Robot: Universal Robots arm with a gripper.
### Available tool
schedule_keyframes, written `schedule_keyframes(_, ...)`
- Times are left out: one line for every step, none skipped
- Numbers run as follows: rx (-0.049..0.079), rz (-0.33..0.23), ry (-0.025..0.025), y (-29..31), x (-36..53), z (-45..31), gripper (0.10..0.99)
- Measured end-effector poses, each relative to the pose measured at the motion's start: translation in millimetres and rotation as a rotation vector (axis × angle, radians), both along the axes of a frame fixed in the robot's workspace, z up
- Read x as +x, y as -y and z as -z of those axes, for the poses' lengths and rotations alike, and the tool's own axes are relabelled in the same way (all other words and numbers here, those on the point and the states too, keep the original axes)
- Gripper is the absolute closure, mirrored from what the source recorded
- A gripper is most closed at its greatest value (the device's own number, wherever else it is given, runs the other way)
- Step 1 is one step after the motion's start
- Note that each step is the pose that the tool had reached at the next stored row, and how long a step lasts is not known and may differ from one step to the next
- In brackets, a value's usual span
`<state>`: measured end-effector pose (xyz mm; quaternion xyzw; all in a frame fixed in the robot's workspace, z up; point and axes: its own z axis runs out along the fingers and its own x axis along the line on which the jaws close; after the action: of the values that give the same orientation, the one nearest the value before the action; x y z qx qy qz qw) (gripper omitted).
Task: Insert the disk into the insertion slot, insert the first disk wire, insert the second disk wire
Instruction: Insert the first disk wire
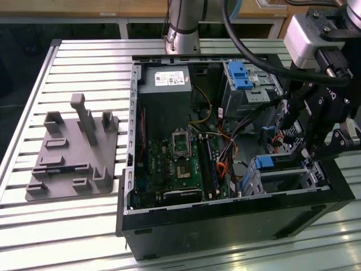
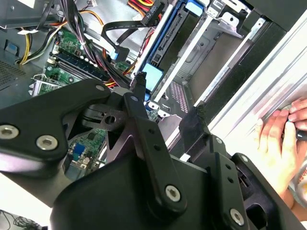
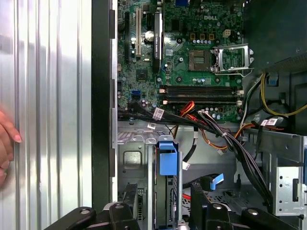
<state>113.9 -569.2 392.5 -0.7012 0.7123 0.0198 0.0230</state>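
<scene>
The disk (image 1: pixel 264 164), in its blue carrier, sits inside the insertion slot (image 1: pixel 285 179), a silver cage at the case's near right corner in the exterior view. In the first wrist view the disk's blue tab (image 3: pixel 168 157) stands between the cage walls (image 3: pixel 132 158). My black gripper (image 1: pixel 309 153) hovers just above the cage. Its fingers (image 3: pixel 127 211) are open and spread either side of the disk without touching it. A loose black flat wire with a blue plug (image 3: pixel 215 181) lies beside the cage. The second wrist view shows the disk's blue rail (image 2: pixel 163 48) beyond my fingertips (image 2: pixel 139 88).
A taller bay with a blue latch (image 1: pixel 240 76) stands behind the cage, with bundled wires (image 1: pixel 225 152) and the green motherboard (image 1: pixel 180 164) beside it. A grey fixture plate (image 1: pixel 73 152) lies at the exterior view's left. A person's hand (image 2: pixel 278 139) rests outside the case wall.
</scene>
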Motion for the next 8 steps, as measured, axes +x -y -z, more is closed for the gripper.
schedule_keyframes(0.000,0.000,0.0000,0.0,0.0,0.0,0.529)
schedule_keyframes(0.000,0.000,0.0000,0.0,0.0,0.0,0.529)
schedule_keyframes(0.000,0.000,0.0000,0.0,0.0,0.0,0.529)
schedule_keyframes(0.000,0.000,0.0000,0.0,0.0,0.0,0.529)
schedule_keyframes(0.000,0.000,0.0000,0.0,0.0,0.1,0.529)
schedule_keyframes(0.000,0.000,0.0000,0.0,0.0,0.1,0.529)
schedule_keyframes(0.000,0.000,0.0000,0.0,0.0,0.1,0.529)
schedule_keyframes(0.000,0.000,0.0000,0.0,0.0,0.1,0.529)
